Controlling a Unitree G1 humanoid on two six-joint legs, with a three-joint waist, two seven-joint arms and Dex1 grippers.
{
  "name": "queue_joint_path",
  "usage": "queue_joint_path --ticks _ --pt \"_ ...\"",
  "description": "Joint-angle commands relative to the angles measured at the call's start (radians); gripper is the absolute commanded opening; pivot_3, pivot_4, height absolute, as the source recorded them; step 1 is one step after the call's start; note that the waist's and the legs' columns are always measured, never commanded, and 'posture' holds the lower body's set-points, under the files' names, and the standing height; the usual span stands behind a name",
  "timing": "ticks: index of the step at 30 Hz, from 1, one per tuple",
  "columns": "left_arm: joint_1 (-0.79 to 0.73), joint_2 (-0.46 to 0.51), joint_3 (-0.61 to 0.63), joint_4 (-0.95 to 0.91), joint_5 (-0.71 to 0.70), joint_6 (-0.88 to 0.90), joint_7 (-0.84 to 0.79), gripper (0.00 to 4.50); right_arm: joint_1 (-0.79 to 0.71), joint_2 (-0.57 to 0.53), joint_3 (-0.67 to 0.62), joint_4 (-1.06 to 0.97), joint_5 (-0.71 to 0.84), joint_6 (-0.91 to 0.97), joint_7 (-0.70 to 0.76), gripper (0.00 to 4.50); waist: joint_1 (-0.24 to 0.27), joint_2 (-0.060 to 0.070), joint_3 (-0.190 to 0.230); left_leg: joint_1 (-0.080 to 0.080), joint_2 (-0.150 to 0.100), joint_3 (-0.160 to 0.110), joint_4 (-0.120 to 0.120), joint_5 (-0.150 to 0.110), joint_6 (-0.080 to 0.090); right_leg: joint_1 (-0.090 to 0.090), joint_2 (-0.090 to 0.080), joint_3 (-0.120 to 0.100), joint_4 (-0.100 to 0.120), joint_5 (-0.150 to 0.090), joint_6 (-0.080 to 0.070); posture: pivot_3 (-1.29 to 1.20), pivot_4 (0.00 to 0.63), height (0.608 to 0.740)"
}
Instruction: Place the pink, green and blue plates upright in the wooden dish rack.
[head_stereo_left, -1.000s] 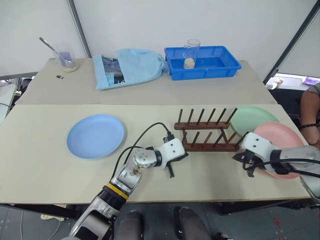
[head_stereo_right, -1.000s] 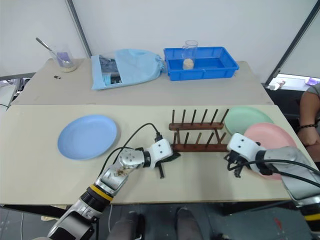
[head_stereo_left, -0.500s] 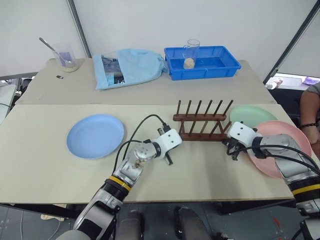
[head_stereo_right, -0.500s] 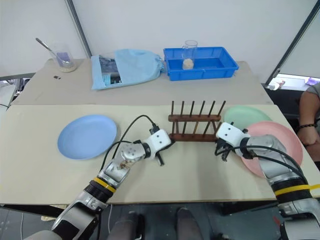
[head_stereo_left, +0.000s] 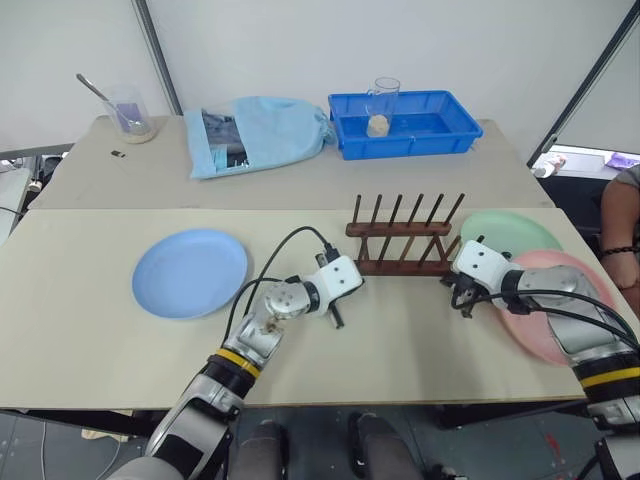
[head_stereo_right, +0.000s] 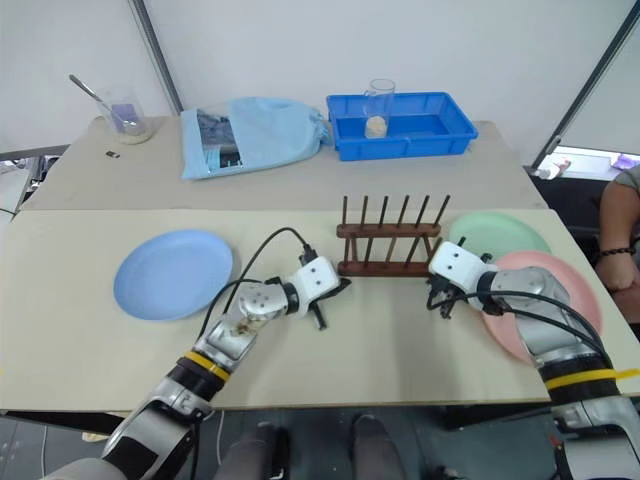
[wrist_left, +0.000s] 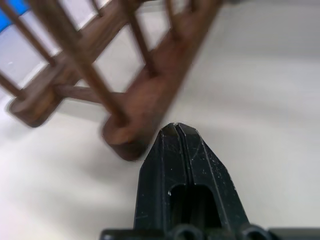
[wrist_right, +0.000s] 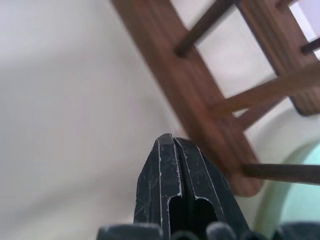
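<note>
— Both closed grippers have nudged the wooden dish rack farther up the table; left gripper tip sits at its end.
— Right gripper, fingers pressed together too, touches the other end. Push evenly; plates lie flat.

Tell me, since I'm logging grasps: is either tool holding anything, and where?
Nothing is held. Left tool and right tool are shut, empty, at opposite ends of the wooden dish rack.

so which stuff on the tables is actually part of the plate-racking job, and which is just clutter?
Job:
- blue plate
- green plate
- pink plate
- wooden dish rack

Clutter:
- blue plastic tray with a glass cup in it
- light blue cloth bag
- beaker with a spoon
</note>
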Motion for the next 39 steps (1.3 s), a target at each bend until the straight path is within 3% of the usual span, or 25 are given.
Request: queue_joint_path --ticks 1,3,6,10,12,20,29,31,39 --pt "0.043 0.119 0.080 -0.213 -0.135 0.057 -0.158 0.53 0.094 -0.056 -0.170 -0.270 0.113 0.135 0.027 0.85 0.002 0.000 0.000 -0.001 0.000 0.000 0.000 0.000 0.000 -0.001 0.000 0.000 0.000 0.000 0.000 0.00 0.150 0.720" --pt "0.061 0.206 0.111 -0.298 -0.213 0.099 -0.251 1.20 0.174 -0.069 -0.273 -0.412 0.173 0.233 0.024 1.52 0.003 0.001 0.000 0.000 0.001 -0.001 -0.001 0.000 0.000 0.000 0.001 -0.001 0.000 -0.001 -0.001 0.00 0.150 0.720" --pt "0.055 0.290 0.149 -0.376 -0.316 0.140 -0.358 2.54 0.270 -0.057 -0.425 -0.568 0.230 0.365 -0.014 2.57 0.009 0.001 0.000 0.000 0.001 -0.001 0.001 0.000 0.000 0.001 0.000 -0.002 0.000 -0.004 -0.005 0.00 0.150 0.720" --pt "0.016 0.314 0.174 -0.412 -0.384 0.168 -0.403 4.42 0.406 0.017 -0.546 -0.711 0.244 0.479 -0.104 3.94 0.019 0.000 0.000 0.000 0.001 0.002 0.003 -0.003 -0.005 0.002 -0.003 -0.002 -0.003 -0.004 -0.005 0.00 0.150 0.720" --pt "-0.007 0.308 0.173 -0.418 -0.402 0.156 -0.421 4.50 0.471 0.079 -0.550 -0.751 0.199 0.490 -0.191 4.46 0.021 0.000 0.000 0.000 0.001 0.002 0.003 -0.004 -0.006 0.003 -0.003 -0.002 -0.003 -0.004 -0.005 0.00 0.150 0.720" --pt "-0.081 0.277 0.143 -0.411 -0.456 0.151 -0.504 4.50 0.536 0.252 -0.442 -0.715 0.000 0.466 -0.508 4.46 0.006 0.001 0.000 0.000 0.000 0.001 0.002 0.000 -0.001 0.001 -0.001 -0.002 -0.001 -0.004 -0.004 0.00 0.150 0.720" --pt "-0.121 0.212 0.116 -0.372 -0.425 0.119 -0.488 4.50 0.518 0.325 -0.416 -0.616 -0.018 0.491 -0.576 4.46 0.004 0.001 0.000 0.000 0.000 0.001 0.002 0.000 0.000 0.001 -0.001 -0.001 -0.001 -0.004 -0.004 0.00 0.150 0.720" --pt "-0.118 0.208 0.112 -0.378 -0.420 0.117 -0.486 4.50 0.501 0.347 -0.415 -0.609 -0.011 0.506 -0.587 3.95 0.001 0.001 0.000 0.000 0.000 0.001 0.002 0.000 0.000 0.001 -0.001 -0.001 -0.002 -0.004 -0.004 0.00 0.150 0.720" --pt "-0.116 0.219 0.124 -0.404 -0.443 0.169 -0.488 4.50 0.478 0.372 -0.385 -0.638 -0.015 0.562 -0.615 1.24 0.002 0.001 0.000 0.000 0.000 0.000 0.002 0.000 0.000 0.001 -0.001 -0.002 -0.001 -0.004 -0.004 0.00 0.150 0.720"
